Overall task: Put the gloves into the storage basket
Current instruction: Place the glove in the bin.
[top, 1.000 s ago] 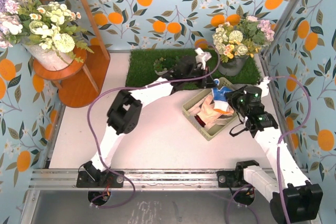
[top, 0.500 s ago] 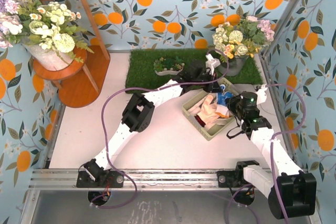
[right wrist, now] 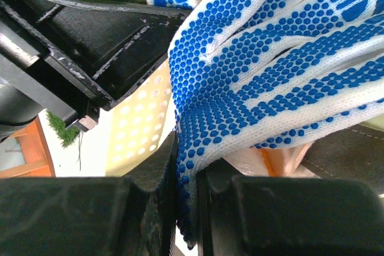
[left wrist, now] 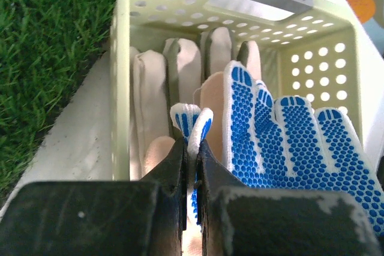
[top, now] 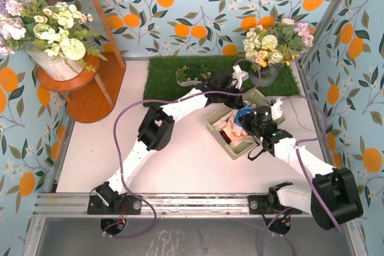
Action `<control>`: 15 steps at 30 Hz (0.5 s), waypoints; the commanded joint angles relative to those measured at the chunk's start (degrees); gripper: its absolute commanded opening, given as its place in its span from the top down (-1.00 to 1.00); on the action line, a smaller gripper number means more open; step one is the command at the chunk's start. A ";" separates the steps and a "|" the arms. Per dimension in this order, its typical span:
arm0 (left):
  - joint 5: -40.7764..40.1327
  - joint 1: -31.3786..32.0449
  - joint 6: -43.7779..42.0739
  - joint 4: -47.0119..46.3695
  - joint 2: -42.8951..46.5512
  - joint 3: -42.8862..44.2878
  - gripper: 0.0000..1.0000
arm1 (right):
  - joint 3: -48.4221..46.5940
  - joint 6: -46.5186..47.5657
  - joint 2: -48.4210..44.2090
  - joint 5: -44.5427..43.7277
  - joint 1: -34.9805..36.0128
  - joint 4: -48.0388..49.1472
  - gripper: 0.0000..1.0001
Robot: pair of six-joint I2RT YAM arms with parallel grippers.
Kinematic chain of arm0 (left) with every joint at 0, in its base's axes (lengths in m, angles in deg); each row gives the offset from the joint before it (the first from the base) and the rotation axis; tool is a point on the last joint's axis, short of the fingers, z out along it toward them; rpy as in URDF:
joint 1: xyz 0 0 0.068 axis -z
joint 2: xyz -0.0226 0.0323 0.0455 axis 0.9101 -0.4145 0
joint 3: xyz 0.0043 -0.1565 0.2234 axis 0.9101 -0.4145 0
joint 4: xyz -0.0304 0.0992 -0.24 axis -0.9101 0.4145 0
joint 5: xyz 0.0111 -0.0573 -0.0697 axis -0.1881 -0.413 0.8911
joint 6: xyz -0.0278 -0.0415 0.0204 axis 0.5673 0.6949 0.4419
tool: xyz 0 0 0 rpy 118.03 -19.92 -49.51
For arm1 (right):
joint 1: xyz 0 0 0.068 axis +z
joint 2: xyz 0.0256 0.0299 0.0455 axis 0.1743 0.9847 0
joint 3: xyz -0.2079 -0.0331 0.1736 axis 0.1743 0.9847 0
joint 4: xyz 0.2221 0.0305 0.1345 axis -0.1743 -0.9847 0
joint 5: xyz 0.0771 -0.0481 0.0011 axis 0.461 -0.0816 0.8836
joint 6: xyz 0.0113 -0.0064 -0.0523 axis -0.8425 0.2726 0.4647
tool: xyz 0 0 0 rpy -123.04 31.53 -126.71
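The pale green storage basket lies right of the table's middle, in front of the grass mat. A blue-and-white dotted glove hangs over its far end. My left gripper is shut on a fold of this glove, seen in the left wrist view. My right gripper is also shut on the glove, at its edge. Peach gloves lie in the basket. Cream-and-grey glove fingers lie along the basket's wall.
A green grass mat lies behind the basket, with a small white dish of plants on it. A flower pot stands at the back right. A wooden stool with flowers stands at the left. Walls close in on the right.
My right gripper has moved left over the basket with the blue-and-white glove. My left gripper has come down at the basket's far end, still shut on the same glove.
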 commanded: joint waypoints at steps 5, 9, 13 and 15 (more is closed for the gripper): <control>-8.76 -2.93 -5.75 1.91 3.18 4.42 1.00 | 1.95 -8.57 -0.05 5.23 2.57 5.74 1.00; -9.26 -3.05 -6.90 3.03 3.48 5.76 1.00 | 4.87 -14.27 -1.56 6.35 2.55 10.00 1.00; -10.37 -3.11 -8.31 4.97 2.95 7.85 1.00 | 6.29 -18.38 -2.58 6.72 2.55 12.93 1.00; -10.40 -3.13 -8.44 5.48 2.99 8.23 1.00 | 7.21 -20.12 -3.24 6.94 2.56 14.99 1.00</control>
